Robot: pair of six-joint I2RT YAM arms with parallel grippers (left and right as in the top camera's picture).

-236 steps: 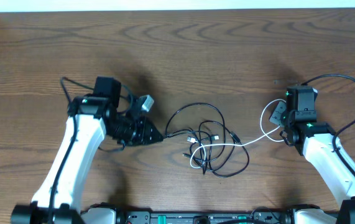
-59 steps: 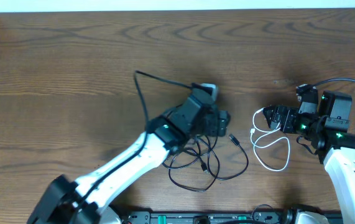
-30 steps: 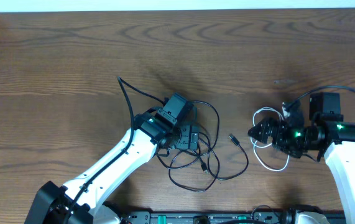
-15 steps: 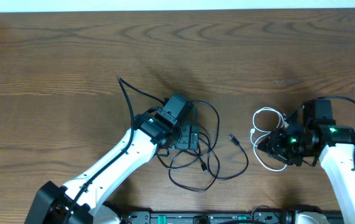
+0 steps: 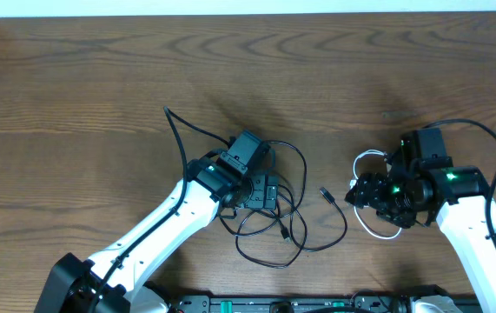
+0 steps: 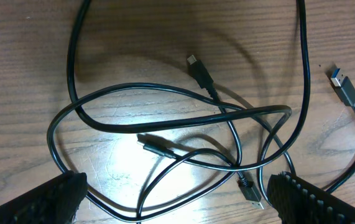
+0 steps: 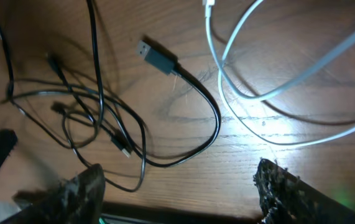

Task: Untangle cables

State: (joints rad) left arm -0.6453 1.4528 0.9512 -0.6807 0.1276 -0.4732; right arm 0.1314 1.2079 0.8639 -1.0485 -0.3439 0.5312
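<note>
Progress: partly done, as I judge it. The white cable (image 5: 374,233) lies on its own at the right of the overhead frame, apart from the black cables (image 6: 305,62), so that one looks separated.
Left to do: the black cables are not yet sorted. They cross each other several times in the lower middle of the overhead frame.
Black cables, look: thin, glossy and limp, lying flat on the wooden surface (image 5: 74,87) in loose overlapping loops. Small plug ends lie inside the knot. A larger flat plug (image 6: 345,87) has trailed out to the upper right of the left wrist view.
Black cables, how many: I cannot tell for sure. The plug ends suggest more than one.
White cable, look: short and thin, in a couple of open loops with no black strand across it. Its small plug end shows at the top of the right wrist view.
Gap between the groups: the free black plug lies near the white loops, not touching them.
Left hand (image 6: 177,186): fingers spread wide, nothing between them. It hangs over the black tangle just left of centre in the overhead frame.
Right hand (image 7: 180,171): fingers apart, gripping nothing. It is poised above the white loops at the right, and one black strand passes under its view.
Next need, as a guess: lift one black strand by a plug end and draw it clear of the rest.
</note>
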